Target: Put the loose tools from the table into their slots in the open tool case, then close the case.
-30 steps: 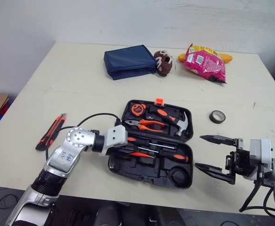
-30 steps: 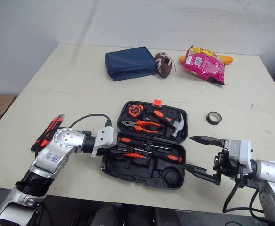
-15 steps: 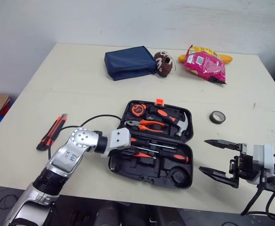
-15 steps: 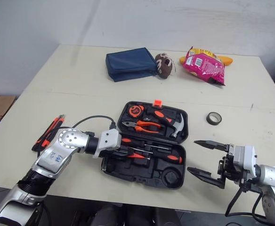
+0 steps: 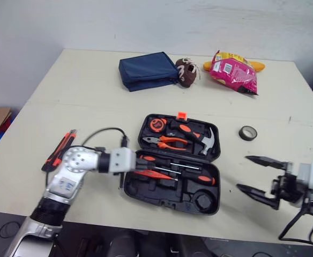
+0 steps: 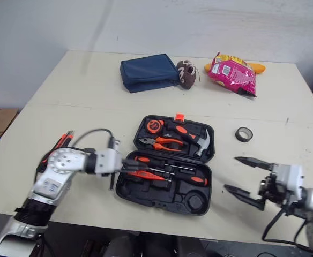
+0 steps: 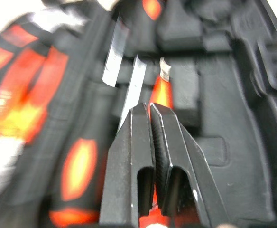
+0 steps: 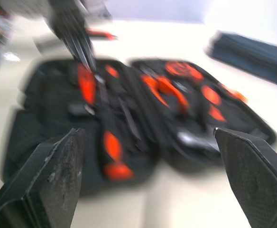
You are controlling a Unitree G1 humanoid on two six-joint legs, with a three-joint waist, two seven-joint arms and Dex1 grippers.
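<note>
The left gripper (image 7: 147, 110), fingers pressed together, points at the screwdrivers (image 5: 173, 172) in the open case (image 5: 167, 191). The right gripper (image 5: 243, 172) hangs beside the case with fingers spread. A knife (image 5: 60, 149) and tape (image 5: 247, 133) lie loose on the table (image 5: 92, 96).

The black case (image 5: 164, 188) lies open and flat near the table's (image 5: 92, 101) front edge. Its far half holds a tape measure (image 5: 156, 124), orange-handled pliers (image 5: 170, 142) and a hammer (image 5: 196, 136); its near half holds screwdrivers (image 5: 188, 178). An orange-black knife (image 5: 61, 145) lies loose well to its left, and a black tape roll (image 5: 247, 133) lies to its right.
</note>
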